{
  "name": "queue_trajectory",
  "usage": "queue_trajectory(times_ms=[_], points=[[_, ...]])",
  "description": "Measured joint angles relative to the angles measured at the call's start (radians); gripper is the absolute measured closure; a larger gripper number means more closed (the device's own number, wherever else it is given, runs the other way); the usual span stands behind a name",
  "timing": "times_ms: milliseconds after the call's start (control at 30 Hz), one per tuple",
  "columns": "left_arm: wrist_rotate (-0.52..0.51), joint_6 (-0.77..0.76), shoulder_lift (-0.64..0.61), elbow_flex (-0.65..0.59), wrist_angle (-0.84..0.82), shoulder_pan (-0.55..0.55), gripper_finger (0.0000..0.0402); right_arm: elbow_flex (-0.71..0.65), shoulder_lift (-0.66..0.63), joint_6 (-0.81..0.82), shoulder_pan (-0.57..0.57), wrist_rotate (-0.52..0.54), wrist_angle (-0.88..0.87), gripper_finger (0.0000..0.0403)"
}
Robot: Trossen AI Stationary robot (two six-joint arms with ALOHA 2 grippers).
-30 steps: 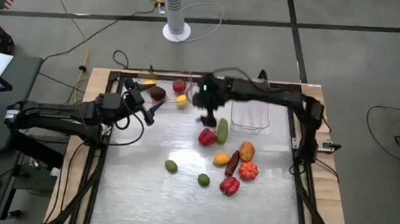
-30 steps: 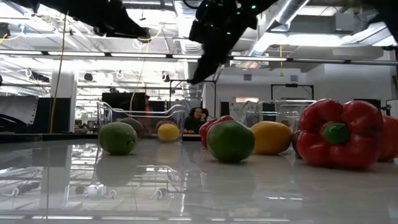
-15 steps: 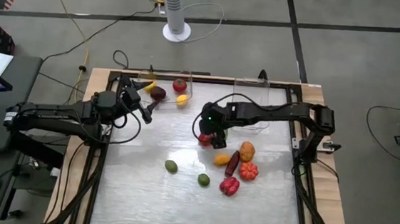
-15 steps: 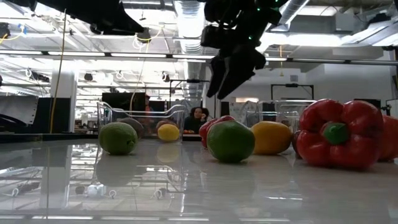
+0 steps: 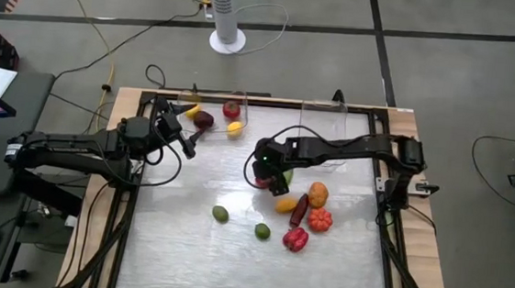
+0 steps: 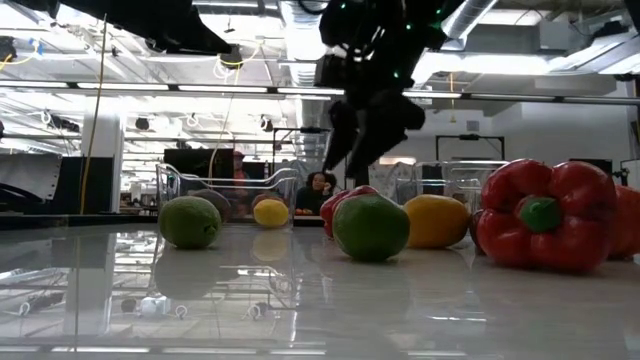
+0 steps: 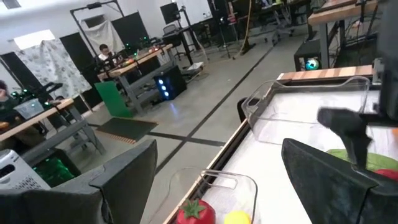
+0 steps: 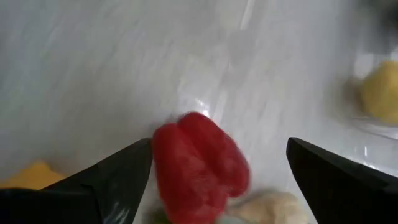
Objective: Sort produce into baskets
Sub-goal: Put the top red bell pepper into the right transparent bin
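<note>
Your right gripper (image 8: 211, 163), fingers spread, hovers over the red pepper (image 8: 198, 165) mid-table; treat it as light, glossy and slippery (likely hollow), and close across its broad lobes, not its taper.

Right tool (image 5: 265, 172) fingers spread, low mid-table; left tool (image 5: 182, 138) open, raised.

From above, my right gripper (image 5: 265, 166) covers most of the red pepper (image 5: 263, 179) and green piece (image 5: 286, 176) beneath it, the low view crops the orange-red item behind the near red pepper (image 6: 545, 215) at its right edge, and the far-left basket's (image 5: 241, 112) purple item (image 5: 203, 119) is too small to identify.
</note>
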Motion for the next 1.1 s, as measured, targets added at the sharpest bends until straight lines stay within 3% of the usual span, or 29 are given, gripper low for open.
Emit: queue_trajectory(times_ms=[600,1100], points=[[-0.001,-0.004,0.0,0.0,-0.015,0.002,0.007,0.001,0.118,-0.094,-0.029,0.052,-0.086,0.0016],[-0.006,-0.038,0.0,0.0,-0.048,0.002,0.007,0.058,0.105,-0.092,-0.029,0.05,-0.047,0.0135]])
